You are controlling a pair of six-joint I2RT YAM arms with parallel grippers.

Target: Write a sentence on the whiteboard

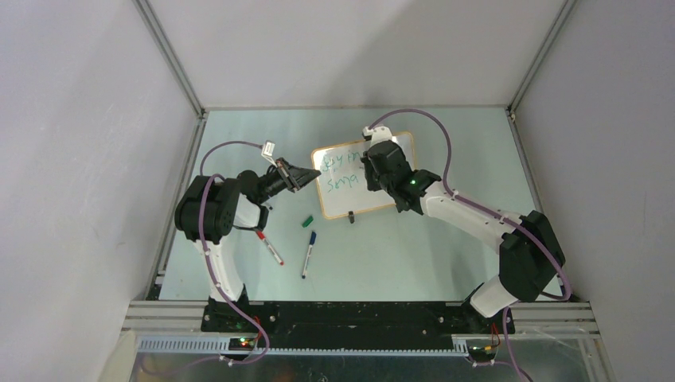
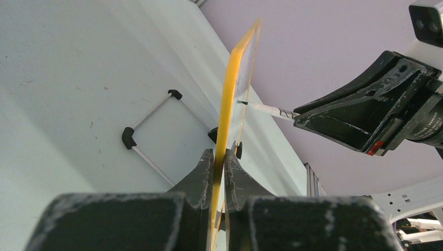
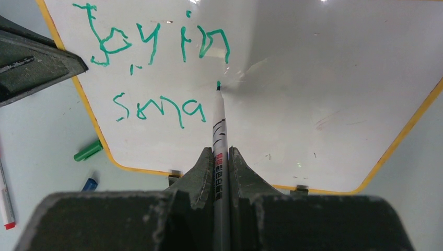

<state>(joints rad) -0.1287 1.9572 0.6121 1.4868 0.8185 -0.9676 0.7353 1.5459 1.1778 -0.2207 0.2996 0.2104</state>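
Right, left gripper is clamped onto the whiteboard frame edge, board propped up on the surface, far-centre. Right gripper pinches the green marker, tip on board after "sma". Board's prob light, thin, stiff, slick-faced: edge hold suits, w/ gentle pen pressure.

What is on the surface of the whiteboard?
Green writing: "Joy in" above, "sma" below. The marker, held in the right arm's fingers, touches the whiteboard just after "sma". The board under the marker and fingers is hidden.
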